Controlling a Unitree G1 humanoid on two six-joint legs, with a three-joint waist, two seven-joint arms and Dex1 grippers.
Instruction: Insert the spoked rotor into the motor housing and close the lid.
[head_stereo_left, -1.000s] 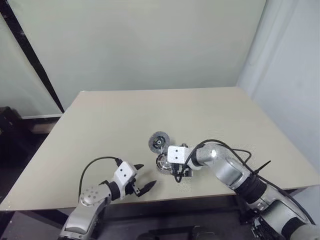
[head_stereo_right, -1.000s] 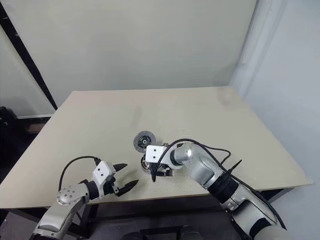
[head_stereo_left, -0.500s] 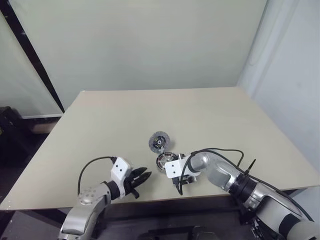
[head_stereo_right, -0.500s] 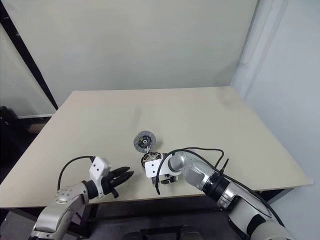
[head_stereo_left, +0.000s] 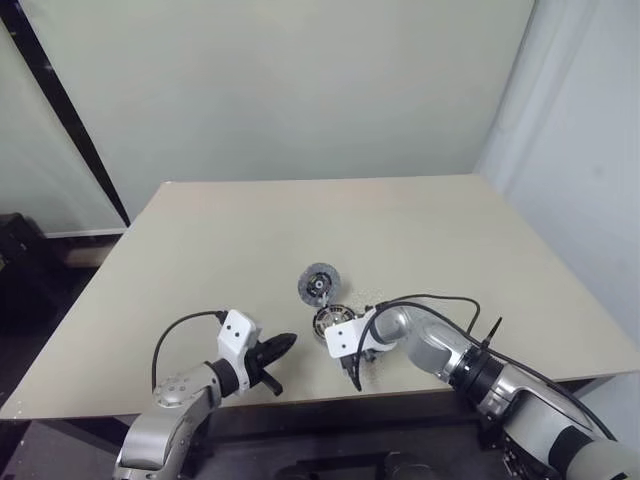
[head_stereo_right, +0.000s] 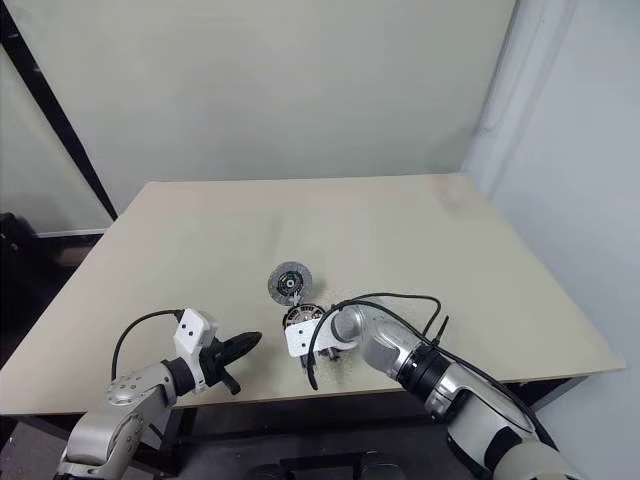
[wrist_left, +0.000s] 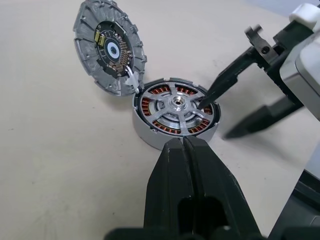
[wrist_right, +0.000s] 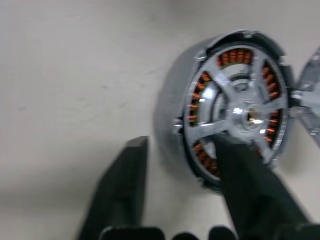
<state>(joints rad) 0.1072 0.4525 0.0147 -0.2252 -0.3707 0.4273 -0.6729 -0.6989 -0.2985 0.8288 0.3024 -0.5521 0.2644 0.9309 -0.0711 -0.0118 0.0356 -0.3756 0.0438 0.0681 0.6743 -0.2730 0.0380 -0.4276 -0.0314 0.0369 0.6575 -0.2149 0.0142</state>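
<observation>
On the surface, the spoked rotor sits inside the motor housing; the right hand straddles its rim, fingers apart, the left hand pressed together.

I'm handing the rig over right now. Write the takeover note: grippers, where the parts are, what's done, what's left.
Left gripper: shut, empty, beside the motor housing.
Right gripper: fingers apart, straddling the housing rim, one finger on the spoked rotor, the other on the table outside the wall.
Parts: rotor sits inside the housing over the copper windings. Lid is off, propped tilted against the housing's far side.
Done: rotor inserted.
Left: check seating, close the lid.
</observation>
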